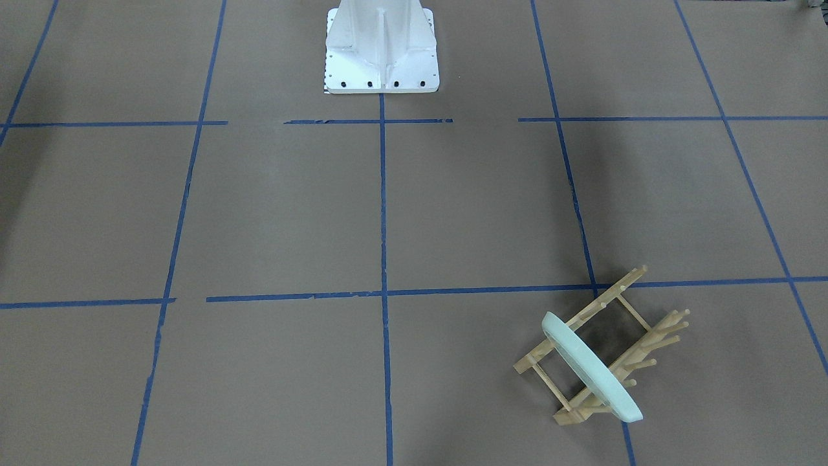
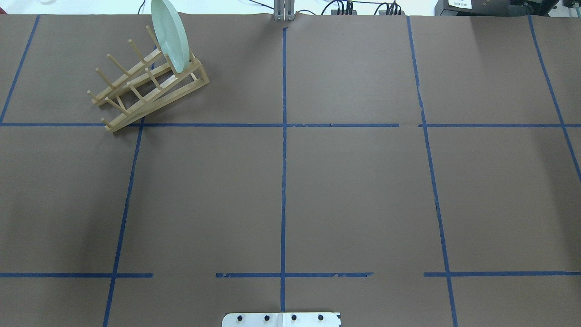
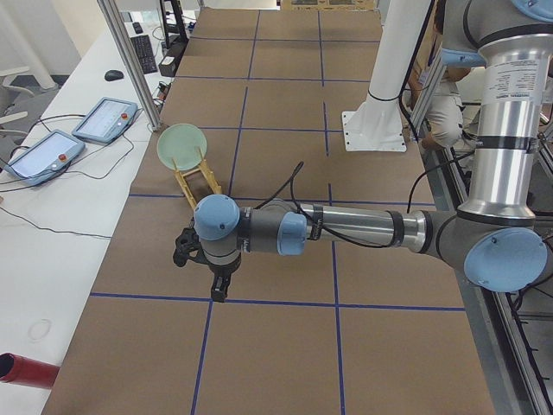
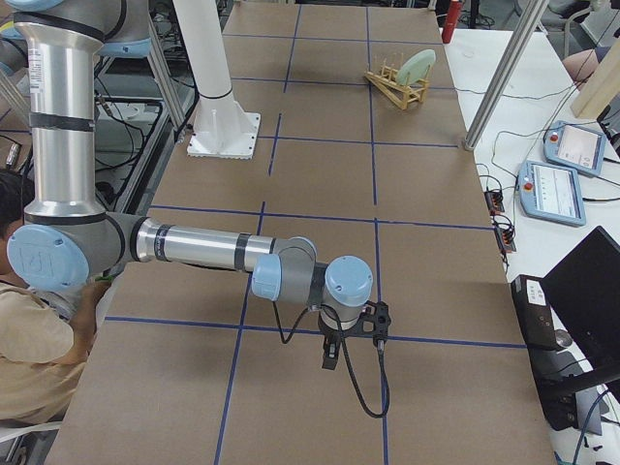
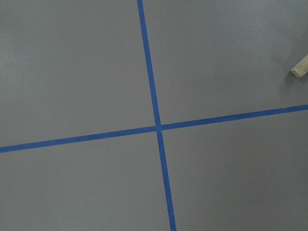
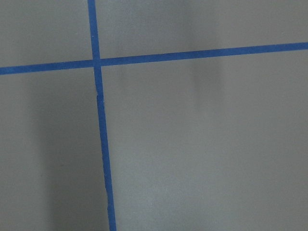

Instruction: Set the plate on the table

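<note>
Standing on edge in the light wooden peg rack [image 2: 156, 103], the round pale mint-green glossy plate [image 2: 170, 36] occupies the slot at the rack's end nearest the far edge of the brown paper-covered counter [image 2: 354, 195], toward its far-left corner as the robot faces it. The plate leans against the pegs; no part of it lies flat on the counter. Neither arm touches it.

Step in hand: approach, judged not yet begun. The plate has to be extracted from the rack before placement can occur.

The left arm [image 3: 346, 226] reaches out high over the left end of the counter, apart from the rack. Its wrist view looks down on a crossing of blue tape lines [image 5: 158, 127], with one wooden rack corner at the right border. The right arm [image 4: 194, 247] reaches over the right end, well apart from the plate. The jaws of both arms show only in the side views; whether they are open or closed cannot be told.

Next move, by judgement: the left arm is the nearer and the likely one to act. It calls for bringing the jaws over the plate's upper rim, closing on the rim, lifting along the pegs to clear them, then tilting the plate flat and lowering it onto bare counter beside the rack
</note>
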`<state>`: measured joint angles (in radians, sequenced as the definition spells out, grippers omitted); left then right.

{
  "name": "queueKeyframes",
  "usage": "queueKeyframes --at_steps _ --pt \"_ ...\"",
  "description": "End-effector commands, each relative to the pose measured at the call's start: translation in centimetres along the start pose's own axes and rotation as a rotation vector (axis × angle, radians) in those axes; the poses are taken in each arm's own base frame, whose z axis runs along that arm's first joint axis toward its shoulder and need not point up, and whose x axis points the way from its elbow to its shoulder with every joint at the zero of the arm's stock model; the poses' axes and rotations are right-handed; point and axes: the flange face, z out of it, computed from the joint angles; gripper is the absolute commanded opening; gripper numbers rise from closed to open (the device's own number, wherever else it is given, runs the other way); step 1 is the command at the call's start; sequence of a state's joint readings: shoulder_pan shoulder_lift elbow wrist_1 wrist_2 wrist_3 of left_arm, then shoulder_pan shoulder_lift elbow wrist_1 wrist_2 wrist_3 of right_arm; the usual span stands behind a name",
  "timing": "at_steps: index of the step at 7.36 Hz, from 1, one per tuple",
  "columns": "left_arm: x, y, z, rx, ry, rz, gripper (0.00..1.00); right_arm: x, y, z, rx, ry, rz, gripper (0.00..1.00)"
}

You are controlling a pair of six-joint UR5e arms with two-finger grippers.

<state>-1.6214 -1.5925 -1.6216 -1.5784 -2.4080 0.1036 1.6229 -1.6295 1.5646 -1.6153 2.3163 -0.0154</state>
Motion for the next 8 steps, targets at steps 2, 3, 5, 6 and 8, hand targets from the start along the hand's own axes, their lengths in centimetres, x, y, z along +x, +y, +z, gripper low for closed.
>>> queueKeyframes --at_steps 2,3,5,6,8 --pt "1.0 -0.9 -0.7 0.015 0.001 0.01 1.0 0.0 0.1 0.0 -0.001 0.0 0.001 1.0" --pt "2.2 -0.3 -1.8 0.034 0.004 0.032 1.0 0.0 0.0 0.0 0.0 0.0 0.0 1.0" --pt "1.9 2.2 -1.4 0.046 0.009 0.047 1.0 0.1 0.1 0.1 -0.002 0.0 0.002 1.0" --pt "2.8 1.9 -0.7 0.075 0.106 0.071 1.0 0.1 0.1 0.1 -0.002 0.0 0.002 1.0" --pt "8.8 -2.9 -2.9 0.143 0.291 -0.189 1.0 0.0 0.1 0.0 -0.001 0.0 0.001 1.0"
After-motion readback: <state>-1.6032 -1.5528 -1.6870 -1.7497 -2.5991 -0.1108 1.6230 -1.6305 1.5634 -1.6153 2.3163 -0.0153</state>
